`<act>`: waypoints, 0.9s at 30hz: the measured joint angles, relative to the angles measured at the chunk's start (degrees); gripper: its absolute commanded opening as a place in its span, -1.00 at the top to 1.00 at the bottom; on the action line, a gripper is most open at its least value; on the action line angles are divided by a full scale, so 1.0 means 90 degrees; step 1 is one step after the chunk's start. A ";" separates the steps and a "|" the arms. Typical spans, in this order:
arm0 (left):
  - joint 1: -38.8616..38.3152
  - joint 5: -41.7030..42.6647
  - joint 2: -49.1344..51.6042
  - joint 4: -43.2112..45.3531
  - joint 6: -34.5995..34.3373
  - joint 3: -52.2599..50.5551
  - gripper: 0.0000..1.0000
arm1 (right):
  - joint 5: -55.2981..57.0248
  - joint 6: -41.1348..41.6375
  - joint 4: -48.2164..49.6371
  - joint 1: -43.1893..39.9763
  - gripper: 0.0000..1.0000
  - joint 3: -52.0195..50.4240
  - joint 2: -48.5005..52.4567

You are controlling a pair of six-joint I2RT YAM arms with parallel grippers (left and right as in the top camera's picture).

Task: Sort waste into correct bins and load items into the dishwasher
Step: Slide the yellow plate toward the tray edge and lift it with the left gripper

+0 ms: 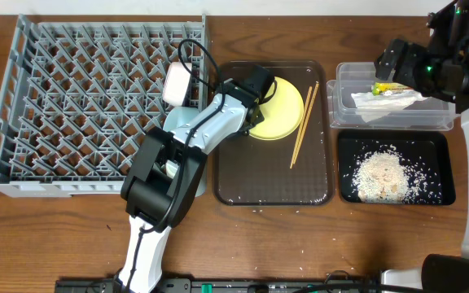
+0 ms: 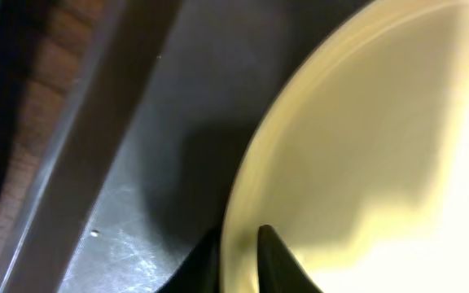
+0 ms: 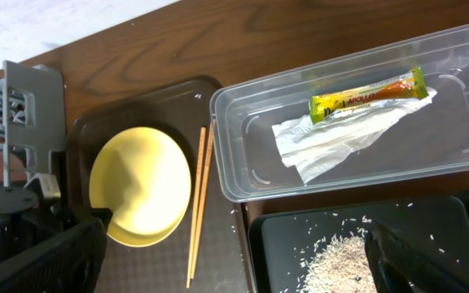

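Observation:
The yellow plate (image 1: 283, 110) lies on the brown tray (image 1: 267, 183), with the chopsticks (image 1: 304, 122) to its right. My left gripper (image 1: 255, 112) is at the plate's left edge. In the left wrist view its fingers (image 2: 238, 256) are slightly open at the plate's rim (image 2: 365, 122). My right gripper (image 1: 393, 61) hovers open and empty (image 3: 233, 248) above the clear tub (image 1: 344, 77). The tub (image 3: 243, 163) holds the green-yellow wrapper (image 3: 369, 96) and the white napkin (image 3: 332, 142). The black tray (image 1: 438, 146) holds the rice scraps (image 1: 381, 175).
The grey dish rack (image 1: 72, 89) fills the left side. A white cup (image 1: 175, 81) and a light blue bowl (image 1: 181, 124) sit at its right edge, partly under my left arm. Loose rice grains lie in the black tray.

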 measured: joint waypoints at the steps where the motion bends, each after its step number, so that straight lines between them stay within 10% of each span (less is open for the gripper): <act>1: 0.0000 0.0017 0.0000 0.0058 0.0153 -0.0002 0.37 | 0.0002 0.0000 -0.0002 0.0000 -0.99 0.0000 0.0000; 9: 0.0005 0.0073 0.0002 0.0216 0.1188 0.0022 -0.11 | 0.0000 0.0000 0.0000 0.0000 -0.98 0.0000 0.0000; 27: 0.0673 0.1501 0.0083 0.1086 0.1241 0.0017 -0.05 | 0.0000 0.0000 0.0000 0.0000 -0.98 0.0000 0.0000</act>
